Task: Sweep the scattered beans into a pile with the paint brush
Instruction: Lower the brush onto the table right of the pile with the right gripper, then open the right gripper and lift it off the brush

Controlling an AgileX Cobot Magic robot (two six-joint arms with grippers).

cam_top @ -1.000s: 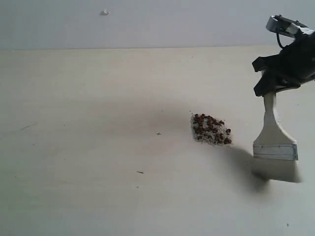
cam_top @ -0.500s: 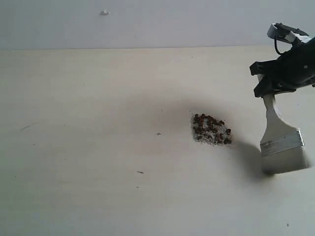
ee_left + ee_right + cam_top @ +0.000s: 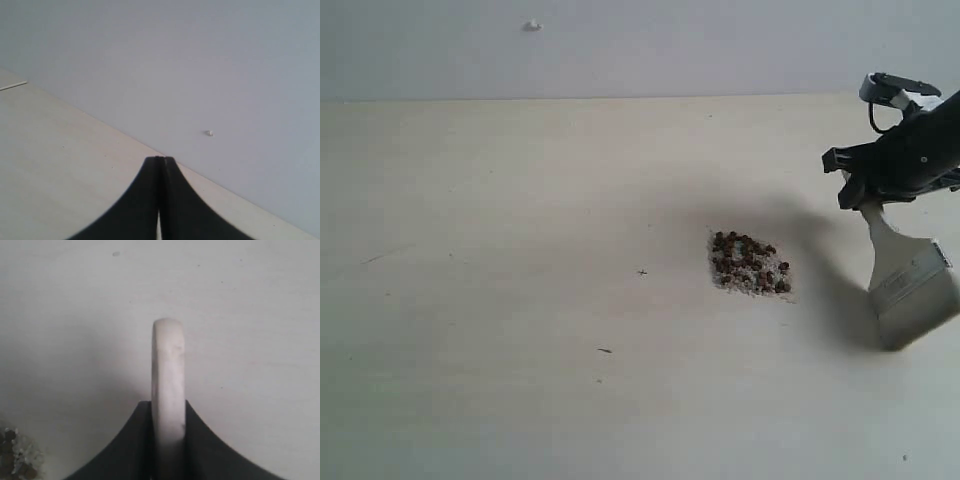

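Observation:
The beans point(image 3: 749, 263) lie in one tight heap of dark reddish-brown pellets and whitish crumbs on the pale table; a corner of the heap point(image 3: 15, 460) shows in the right wrist view. To its right, my right gripper point(image 3: 869, 195) is shut on the paint brush point(image 3: 908, 275), holding the cream handle point(image 3: 168, 375) edge-on between its black fingers. The brush hangs tilted, its silver ferrule point(image 3: 911, 281) and whitish bristles point(image 3: 922, 318) off the right side of the heap and apart from it. My left gripper point(image 3: 160, 160) is shut on nothing, out of the exterior view.
The pale wooden table point(image 3: 520, 300) runs back to a grey wall point(image 3: 620, 45) with a small white speck point(image 3: 532, 25). A few tiny dark marks point(image 3: 605, 350) dot the tabletop left of the heap.
My right gripper has drifted slightly down, and the brush has swung from upright to tilted, bristles moving right, away from the heap. The beans have not moved.

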